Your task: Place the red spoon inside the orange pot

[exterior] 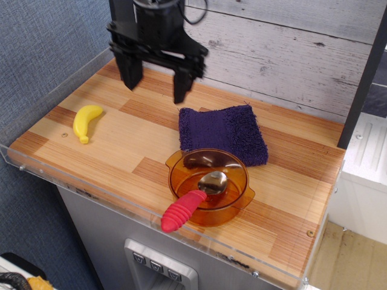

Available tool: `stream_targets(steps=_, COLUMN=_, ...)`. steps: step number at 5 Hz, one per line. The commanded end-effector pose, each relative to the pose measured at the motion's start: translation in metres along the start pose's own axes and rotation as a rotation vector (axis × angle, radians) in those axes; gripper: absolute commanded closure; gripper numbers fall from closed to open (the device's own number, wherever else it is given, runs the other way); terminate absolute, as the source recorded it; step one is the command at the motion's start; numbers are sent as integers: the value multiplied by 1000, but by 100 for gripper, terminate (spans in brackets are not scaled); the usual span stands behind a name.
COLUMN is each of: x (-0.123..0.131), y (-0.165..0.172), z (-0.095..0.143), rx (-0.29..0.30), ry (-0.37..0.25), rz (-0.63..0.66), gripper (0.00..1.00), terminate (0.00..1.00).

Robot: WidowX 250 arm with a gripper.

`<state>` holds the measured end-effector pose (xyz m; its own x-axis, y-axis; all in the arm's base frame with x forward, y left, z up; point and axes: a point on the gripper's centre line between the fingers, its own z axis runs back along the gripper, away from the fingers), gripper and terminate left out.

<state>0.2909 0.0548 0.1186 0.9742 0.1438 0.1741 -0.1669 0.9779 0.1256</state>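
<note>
The red spoon (pixel 192 202) lies with its silver bowl inside the orange pot (pixel 208 186), its ribbed handle resting on the rim and jutting past the worktop's (pixel 121 136) front edge. The hand (pixel 155 81) hangs spread wide and empty above the back of the worktop. A purple towel (pixel 224 132) touches the pot behind; a yellow banana (pixel 86 122) lies well apart, left.

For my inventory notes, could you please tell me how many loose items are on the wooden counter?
4: a banana at the left, a purple towel toward the back, an orange pot near the front edge, and a red spoon lying in the pot, handle over its rim. Nothing appears hidden.
</note>
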Motion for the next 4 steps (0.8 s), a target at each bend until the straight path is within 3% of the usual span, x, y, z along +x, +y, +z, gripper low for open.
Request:
stream_targets(steps=1, x=48, y=54, z=-7, rx=-7, ry=-52, rz=154, gripper=0, terminate=0)
stream_targets(steps=2, x=69, y=73, z=-15, rx=-5, ry=-78, rz=293, gripper=0, terminate=0)
stream_targets(steps=3, x=78, y=81, z=-17, rx=1, ry=-85, rz=342, gripper=0, terminate=0)
stream_targets(steps=4, x=78, y=81, z=-17, rx=1, ry=-85, rz=342, gripper=0, terminate=100)
